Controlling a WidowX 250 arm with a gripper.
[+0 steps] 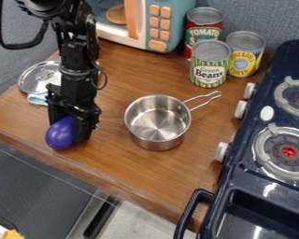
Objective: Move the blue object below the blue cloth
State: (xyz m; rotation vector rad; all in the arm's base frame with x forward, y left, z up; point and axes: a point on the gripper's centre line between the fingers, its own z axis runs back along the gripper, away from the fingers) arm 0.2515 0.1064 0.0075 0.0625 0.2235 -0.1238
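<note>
On the brown wooden counter [114,156], a glossy, rounded, blue-purple object [58,136], black pincer [68,130] clamped on it.

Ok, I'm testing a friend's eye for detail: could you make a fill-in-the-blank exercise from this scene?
Of the blue cloth and the glossy, rounded blue object, the one at the claw is the ____. Behind the saucepan stand ____ cans. Seen from the camera, the stove is to the saucepan's ____.
Missing words: object; three; right
</note>
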